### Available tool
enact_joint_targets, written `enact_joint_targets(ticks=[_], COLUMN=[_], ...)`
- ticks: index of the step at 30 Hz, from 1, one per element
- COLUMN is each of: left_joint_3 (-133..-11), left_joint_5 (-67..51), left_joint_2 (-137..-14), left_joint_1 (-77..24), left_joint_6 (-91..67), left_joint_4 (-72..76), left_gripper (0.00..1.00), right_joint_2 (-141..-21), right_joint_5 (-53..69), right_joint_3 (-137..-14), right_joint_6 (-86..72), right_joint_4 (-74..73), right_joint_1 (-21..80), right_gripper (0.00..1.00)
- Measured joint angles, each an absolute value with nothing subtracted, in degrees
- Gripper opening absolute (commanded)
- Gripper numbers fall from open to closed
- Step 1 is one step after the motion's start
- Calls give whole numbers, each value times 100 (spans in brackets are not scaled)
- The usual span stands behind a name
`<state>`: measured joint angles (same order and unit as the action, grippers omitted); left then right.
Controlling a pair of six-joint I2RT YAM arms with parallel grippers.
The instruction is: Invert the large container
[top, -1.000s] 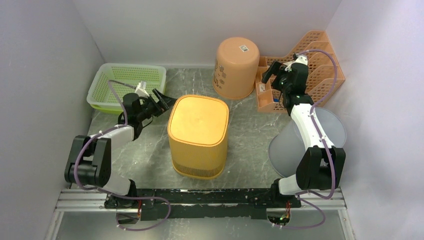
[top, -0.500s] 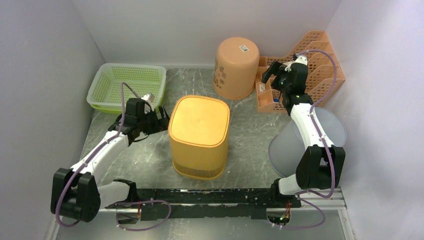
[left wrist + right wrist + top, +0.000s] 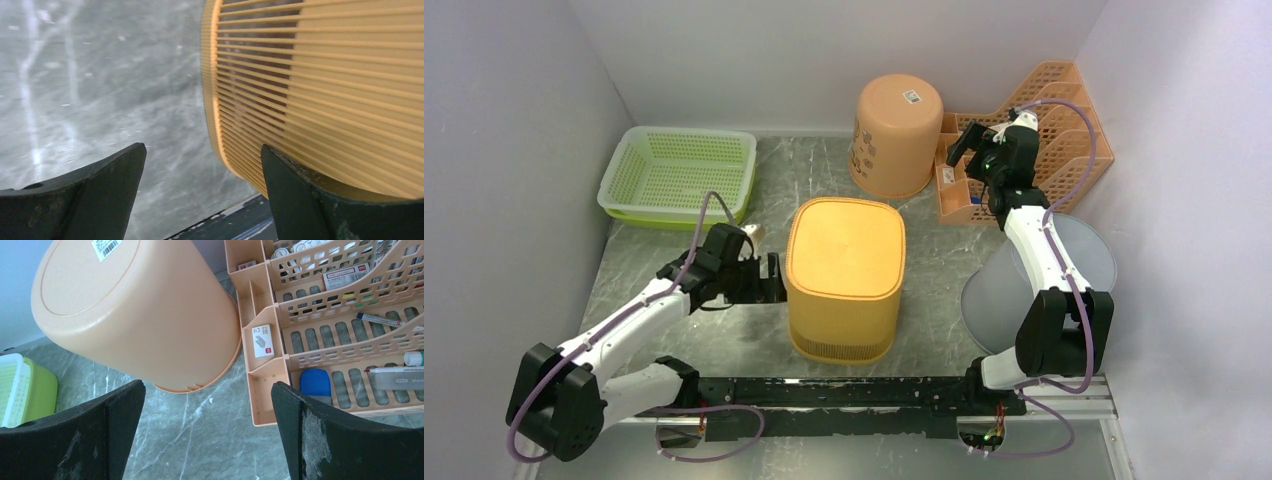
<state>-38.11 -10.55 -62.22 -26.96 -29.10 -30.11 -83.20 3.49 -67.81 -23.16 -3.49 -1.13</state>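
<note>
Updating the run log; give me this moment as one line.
left gripper open, left of yellow container | right gripper open, raised near peach bucket | yellow container standing on table

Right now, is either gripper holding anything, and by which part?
Nothing is held. The left gripper is open beside the yellow bin's wall; the right gripper is open and empty.
</note>
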Motion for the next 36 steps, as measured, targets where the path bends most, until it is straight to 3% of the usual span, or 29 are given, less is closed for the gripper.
enact_joint_targets(ticks=[5,11,20,31,36], left_joint_3=[-3605,-3905,-5317,-7188,-7817], left_joint_5=[-1608,-1957,-2283,-2427,-2156], left_joint_2=[-6532,-7876,-9616,-11174,-11434], left_joint_1=[-3015,-3280,-3599,-4099,-4136], left_joint_6=[-3179,-3374,-3599,-3533,-3131], left_joint_4=[-2418,-1444,-301,-172,-740], left_gripper=[96,96,96,95,100], right_joint_2=[-8320,-8320,-8307,-8276,-8278], right_joint_5=[349,349,386,945,1273], right_joint_3=[-6781,-6904,-7522,-8114,-8263], right_joint_6=[-2316,-2322,-2464,-2606,-2462], right_joint_4=[-349,-392,-215,30,-145], right_joint_1=[-113,-113,-113,-117,-69], right_gripper=[100,100,100,100,100])
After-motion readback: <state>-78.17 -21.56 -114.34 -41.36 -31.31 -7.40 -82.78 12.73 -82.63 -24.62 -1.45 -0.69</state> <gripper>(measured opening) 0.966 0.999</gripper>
